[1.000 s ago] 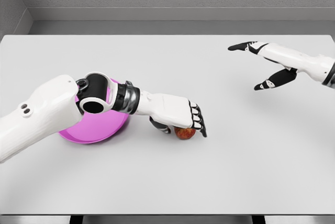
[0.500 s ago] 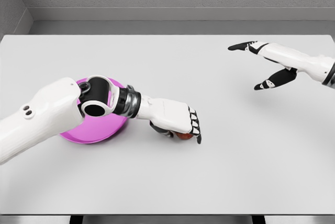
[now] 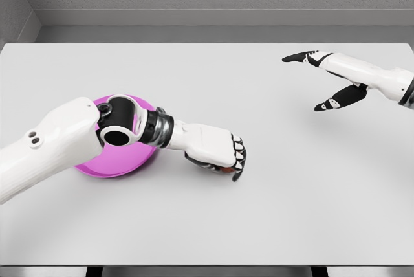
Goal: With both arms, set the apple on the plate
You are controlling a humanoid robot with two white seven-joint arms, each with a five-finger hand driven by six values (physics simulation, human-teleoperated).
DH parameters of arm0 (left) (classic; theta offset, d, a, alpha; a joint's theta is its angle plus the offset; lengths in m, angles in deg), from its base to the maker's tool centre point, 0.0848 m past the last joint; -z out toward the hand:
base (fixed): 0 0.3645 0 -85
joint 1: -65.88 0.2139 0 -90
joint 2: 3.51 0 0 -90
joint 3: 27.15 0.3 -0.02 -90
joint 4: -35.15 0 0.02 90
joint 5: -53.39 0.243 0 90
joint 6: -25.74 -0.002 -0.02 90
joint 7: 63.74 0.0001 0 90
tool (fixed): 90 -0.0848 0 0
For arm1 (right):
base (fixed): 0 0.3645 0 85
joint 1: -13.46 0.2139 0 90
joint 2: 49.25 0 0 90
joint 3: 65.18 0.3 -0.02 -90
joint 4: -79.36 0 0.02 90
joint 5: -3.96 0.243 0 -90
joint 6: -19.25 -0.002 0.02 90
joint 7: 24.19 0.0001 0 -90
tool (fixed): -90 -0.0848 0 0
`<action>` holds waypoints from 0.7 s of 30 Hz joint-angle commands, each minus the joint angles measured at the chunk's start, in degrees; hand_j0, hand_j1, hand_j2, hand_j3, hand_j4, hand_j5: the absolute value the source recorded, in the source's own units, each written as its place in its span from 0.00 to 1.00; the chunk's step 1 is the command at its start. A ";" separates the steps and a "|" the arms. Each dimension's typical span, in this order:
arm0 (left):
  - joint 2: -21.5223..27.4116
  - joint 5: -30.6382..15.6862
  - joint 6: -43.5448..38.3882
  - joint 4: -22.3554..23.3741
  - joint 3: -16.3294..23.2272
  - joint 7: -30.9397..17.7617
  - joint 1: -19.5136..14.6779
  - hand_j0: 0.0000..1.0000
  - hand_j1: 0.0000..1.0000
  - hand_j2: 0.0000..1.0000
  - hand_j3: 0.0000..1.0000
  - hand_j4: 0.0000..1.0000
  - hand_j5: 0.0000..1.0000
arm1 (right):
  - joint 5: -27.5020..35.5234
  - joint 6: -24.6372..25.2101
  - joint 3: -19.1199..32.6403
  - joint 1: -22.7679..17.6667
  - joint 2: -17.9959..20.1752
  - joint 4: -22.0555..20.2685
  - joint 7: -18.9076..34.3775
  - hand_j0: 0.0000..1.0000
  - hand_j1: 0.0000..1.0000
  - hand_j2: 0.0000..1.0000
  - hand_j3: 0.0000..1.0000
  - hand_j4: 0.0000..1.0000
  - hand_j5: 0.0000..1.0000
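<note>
Apple barely visible, cupped under left hand, fingers curled over it, on the bench. Pink plate lies at 9 o'clock, under the forearm. Right hand hovers at 2 o'clock, fingers spread, holding nothing.

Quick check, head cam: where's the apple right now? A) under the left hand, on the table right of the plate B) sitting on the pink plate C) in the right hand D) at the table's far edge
A: only a sliver of the apple shows beneath the curled fingers of the left hand, right of the pink plate; the right hand hangs open far off.
</note>
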 commanded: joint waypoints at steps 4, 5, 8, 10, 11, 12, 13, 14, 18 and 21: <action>0.45 -0.50 -0.03 -0.11 -0.46 -0.17 -0.62 0.32 0.32 0.32 0.32 0.32 0.32 | 0.46 0.16 0.03 0.00 0.14 -0.02 -0.03 1.00 1.00 1.00 1.00 1.00 1.00; 0.54 -0.59 -0.03 -0.11 -0.46 -0.09 -1.14 0.32 0.32 0.32 0.32 0.32 0.32 | 0.46 0.16 0.03 0.00 0.14 -0.02 -0.03 1.00 1.00 1.00 1.00 1.00 1.00; 4.31 -4.97 -0.03 -0.29 -4.59 0.00 -1.32 0.32 0.32 0.32 0.32 0.32 0.32 | 0.46 0.16 0.03 0.00 0.14 -0.02 -0.03 1.00 1.00 1.00 1.00 1.00 1.00; 9.32 -10.34 -0.03 -0.38 -9.25 0.09 -1.23 0.31 0.31 0.31 0.31 0.31 0.31 | 0.46 0.16 0.03 0.00 0.14 -0.02 -0.03 1.00 1.00 1.00 1.00 1.00 1.00; 11.96 -11.66 -0.03 -0.55 -10.48 0.09 -1.23 0.31 0.31 0.31 0.31 0.31 0.31 | 0.46 0.16 0.03 0.09 0.06 -0.02 -0.03 1.00 1.00 1.00 1.00 1.00 1.00; 14.94 -12.01 -0.03 -1.60 -11.62 0.09 -1.14 0.31 0.31 0.31 0.31 0.31 0.31 | 0.46 0.16 0.03 0.09 0.14 -0.02 -0.03 1.00 1.00 1.00 1.00 1.00 1.00; 17.93 -12.01 -0.03 -2.13 -12.15 0.09 -1.06 0.31 0.31 0.31 0.31 0.31 0.31 | 0.46 0.16 0.03 0.00 0.14 -0.02 -0.03 1.00 1.00 1.00 1.00 1.00 1.00; 20.30 -12.01 -0.03 -2.13 -12.15 0.09 -0.97 0.31 0.31 0.31 0.31 0.31 0.31 | 0.46 0.16 0.03 0.00 0.14 -0.02 -0.03 1.00 1.00 1.00 1.00 1.00 1.00; 24.97 -11.84 -0.03 -1.96 -12.06 -0.09 -0.35 0.31 0.31 0.31 0.31 0.31 0.31 | 0.46 0.16 0.03 0.00 0.23 -0.02 -0.03 1.00 1.00 1.00 1.00 1.00 1.00; 25.85 -11.66 -0.03 -1.96 -11.71 -0.17 1.49 0.35 0.35 0.35 0.35 0.35 0.35 | 0.46 0.16 0.03 0.00 0.14 -0.02 -0.03 1.00 1.00 1.00 1.00 1.00 1.00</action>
